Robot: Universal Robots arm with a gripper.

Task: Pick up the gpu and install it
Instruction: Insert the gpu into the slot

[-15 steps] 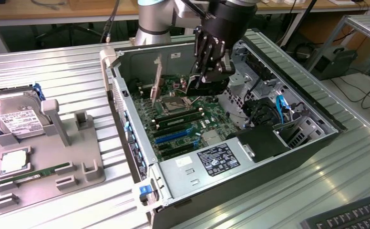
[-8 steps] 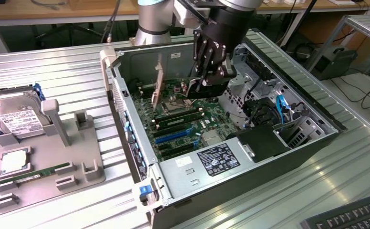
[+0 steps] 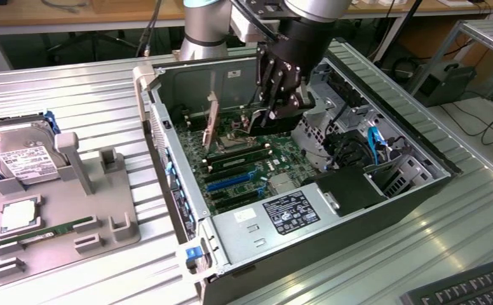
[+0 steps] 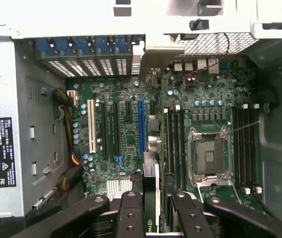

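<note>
While the gripper (image 3: 274, 108) hangs inside the open computer case (image 3: 204, 79) at the exterior view's upper centre, its fingers (image 4: 131, 213) clamp the gpu (image 4: 151, 193) edge-on above the green motherboard (image 4: 126, 134).

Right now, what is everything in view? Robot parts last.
computer case: one, grey-black, open, on the metal table
motherboard: one, green, inside the case
gpu: one, dark, edge-on over the motherboard, held
hard drive: one, silver, on the grey holder, exterior view's left
RAM stick: one, green, on that holder
keyboard: one, black, exterior view's lower right corner
arm: one, grey, above the case
gripper: one, black, inside the case, closed on the gpu
</note>
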